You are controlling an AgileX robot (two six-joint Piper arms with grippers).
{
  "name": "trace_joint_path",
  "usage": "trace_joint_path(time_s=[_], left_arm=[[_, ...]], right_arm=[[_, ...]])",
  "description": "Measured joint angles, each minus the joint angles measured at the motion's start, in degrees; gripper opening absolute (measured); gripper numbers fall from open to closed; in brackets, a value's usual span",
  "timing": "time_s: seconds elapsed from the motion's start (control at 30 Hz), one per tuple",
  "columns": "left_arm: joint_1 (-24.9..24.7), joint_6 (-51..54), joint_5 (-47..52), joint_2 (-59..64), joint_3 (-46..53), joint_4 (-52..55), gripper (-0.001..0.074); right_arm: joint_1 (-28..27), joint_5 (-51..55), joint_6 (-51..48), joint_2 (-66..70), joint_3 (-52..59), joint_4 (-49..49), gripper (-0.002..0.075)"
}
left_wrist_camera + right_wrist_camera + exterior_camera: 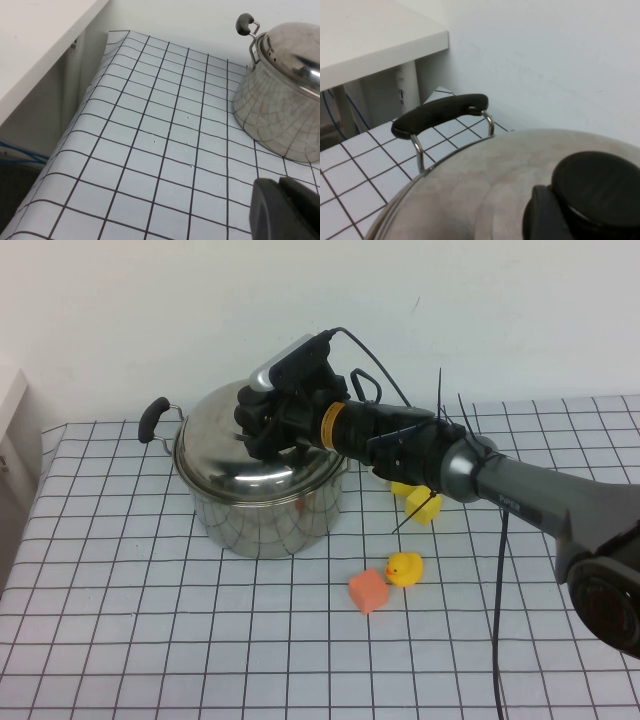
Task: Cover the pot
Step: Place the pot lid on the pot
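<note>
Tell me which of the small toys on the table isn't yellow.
The orange-pink cube, beside the yellow duck; the block under the right arm is yellow too. Right gripper sits at the lid.

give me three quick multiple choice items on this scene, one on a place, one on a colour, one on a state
1. Where is the right claw?
A. over the lid on the pot
B. beside the duck
C. off the table

2. What colour is the block next to the yellow duck?
A. green
B. orange-red
C. blue

3. How does the lid lie?
A. flat on the table
B. on the pot
C. upside down beside the pot

Key: 1 A, the high view shows it at the lid's top. 2 B, it is orange-red. 3 B, the dome rests on the rim. The left claw is out of the high view.
</note>
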Motion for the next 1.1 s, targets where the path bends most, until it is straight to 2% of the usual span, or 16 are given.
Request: trace_joint_path(time_s=[0.33,0.67,1.1], left_arm=[[0.0,0.0,0.0,0.0,0.0,0.0,-0.0001],[0.0,0.0,0.0,0.0,0.0,0.0,-0.0001],[0.0,0.0,0.0,0.0,0.0,0.0,-0.0001]], right_arm=[[0.0,0.0,0.0,0.0,0.0,0.1,0.0363],[0.0,-0.3,0.0,0.0,0.0,0.5,0.0498],[-1.7,-3.1,2.5,-4.6,0.0,0.2,0.0507]])
